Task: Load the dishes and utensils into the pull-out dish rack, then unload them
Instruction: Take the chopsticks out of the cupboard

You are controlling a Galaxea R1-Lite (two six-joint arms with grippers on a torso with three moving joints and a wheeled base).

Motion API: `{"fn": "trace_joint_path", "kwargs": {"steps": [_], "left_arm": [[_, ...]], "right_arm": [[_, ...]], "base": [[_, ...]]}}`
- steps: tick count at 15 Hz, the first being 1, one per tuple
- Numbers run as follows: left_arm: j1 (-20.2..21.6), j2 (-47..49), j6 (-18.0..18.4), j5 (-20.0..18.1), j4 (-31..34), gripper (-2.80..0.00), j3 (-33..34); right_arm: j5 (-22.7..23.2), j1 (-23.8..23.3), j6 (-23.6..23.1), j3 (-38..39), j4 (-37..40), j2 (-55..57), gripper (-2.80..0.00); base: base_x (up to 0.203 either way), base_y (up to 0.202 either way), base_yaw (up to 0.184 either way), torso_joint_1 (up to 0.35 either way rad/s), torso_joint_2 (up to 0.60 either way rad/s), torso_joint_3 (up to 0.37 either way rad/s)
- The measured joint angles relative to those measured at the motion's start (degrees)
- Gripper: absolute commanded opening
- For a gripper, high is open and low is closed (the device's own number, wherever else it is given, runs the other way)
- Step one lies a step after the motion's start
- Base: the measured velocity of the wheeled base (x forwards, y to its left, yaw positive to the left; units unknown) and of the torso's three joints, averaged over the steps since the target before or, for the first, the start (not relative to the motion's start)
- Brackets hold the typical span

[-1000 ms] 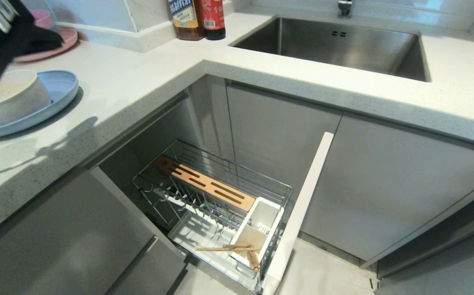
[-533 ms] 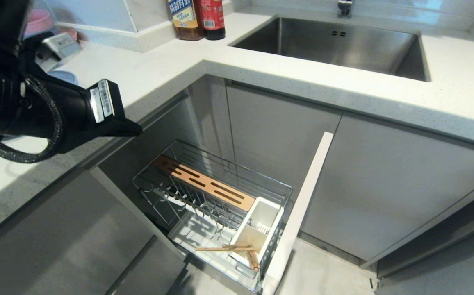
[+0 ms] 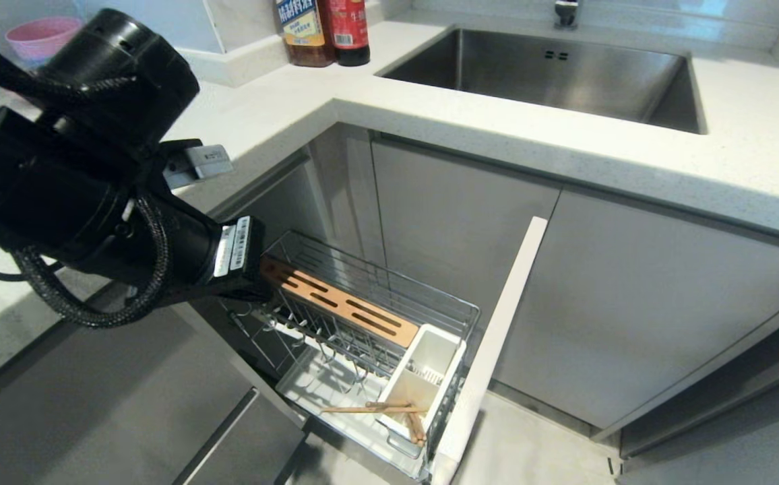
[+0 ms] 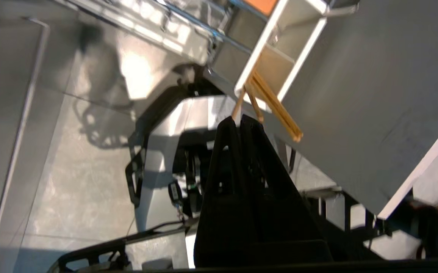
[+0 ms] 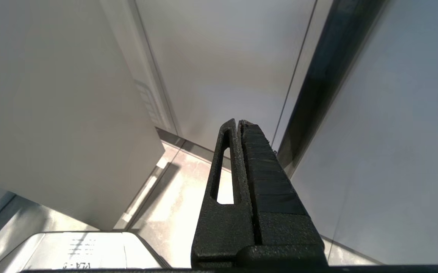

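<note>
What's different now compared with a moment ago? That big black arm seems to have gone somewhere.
The left arm swung from the counter corner by the plates down toward the pull-out chrome wire dish rack; its tool is shut and empty, aimed near the thin light wooden chopsticks. It took hold of nothing. The chopsticks, the slotted wooden knife block and the white plastic cutlery holder stayed put. The right tool remains parked, shut.

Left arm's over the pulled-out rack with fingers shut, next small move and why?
Probably open the left gripper and lower it toward the thin light wooden chopsticks. They lie slanted across the white plastic cutlery holder in the chrome wire dish rack, so they look like the next thing to take out. The fingers are shut and empty, short of the chopsticks, so they cannot grasp yet.
</note>
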Motion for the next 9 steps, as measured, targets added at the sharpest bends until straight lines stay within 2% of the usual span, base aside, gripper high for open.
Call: {"fn": "trace_joint_path", "kwargs": {"steps": [4, 9], "left_arm": [[-2.3, 1.8, 0.0, -5.0, 0.9, -2.80, -0.1], [-4.1, 4.6, 0.1, -5.5, 4.2, -2.80, 0.0]], "right_arm": [[0.0, 0.0, 0.0, 0.0, 0.0, 0.0, -2.80], [0.0, 0.0, 0.0, 0.0, 0.0, 0.0, -2.80]], "base": [[0.000, 0.000, 0.000, 0.000, 0.00, 0.000], [0.000, 0.000, 0.000, 0.000, 0.00, 0.000]]}}
